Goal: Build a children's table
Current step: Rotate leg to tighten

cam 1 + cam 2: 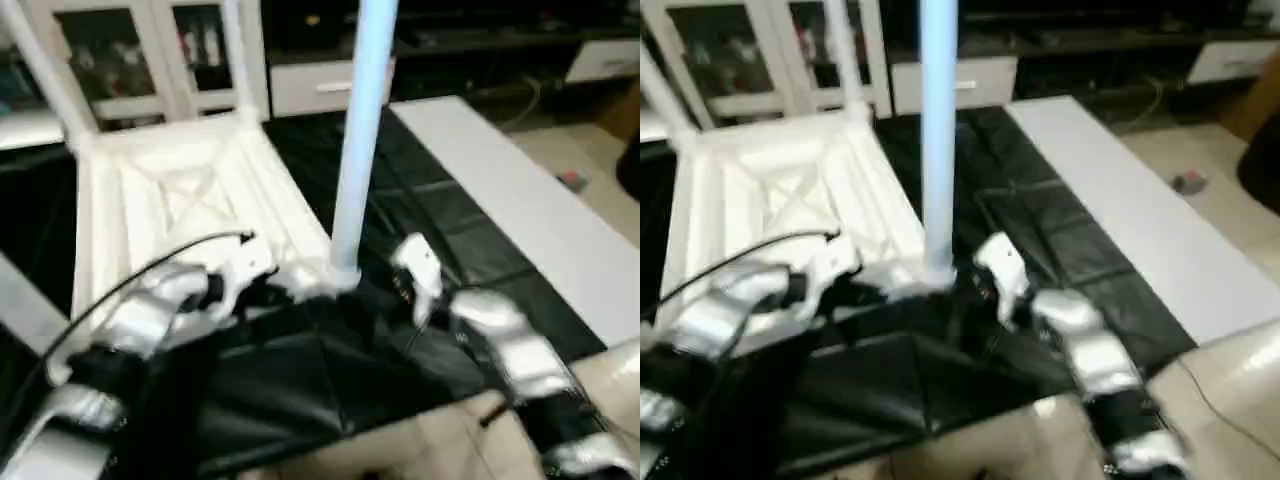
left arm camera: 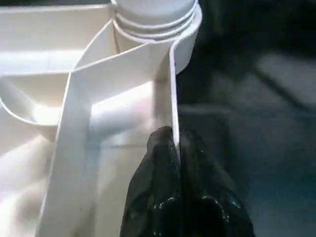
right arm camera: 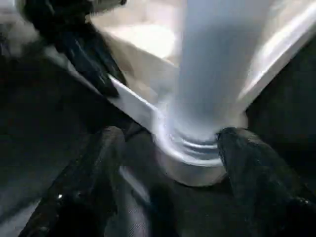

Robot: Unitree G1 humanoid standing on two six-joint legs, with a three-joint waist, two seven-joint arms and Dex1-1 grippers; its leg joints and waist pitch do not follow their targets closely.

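Observation:
The children's table top (image 1: 170, 200) lies upside down, ribs up, on the black-draped work table. A white leg (image 1: 360, 130) stands upright in its near right corner socket (image 3: 197, 163). Two more legs (image 1: 45, 70) (image 1: 238, 60) rise from the far corners. My left gripper (image 2: 175, 138) is shut on the thin rim of the top just beside that near socket. On the socket's other side, my right gripper (image 3: 172, 134) is open, one black finger on each side of the leg's base; the left finger (image 3: 98, 163) stands clear of it.
Black cloth (image 1: 320, 380) covers the work table and hangs over its near edge. A long white board (image 1: 520, 210) lies along the table's right side. Pale floor with a small object (image 1: 572, 180) lies beyond it. Glass-door cabinets stand behind.

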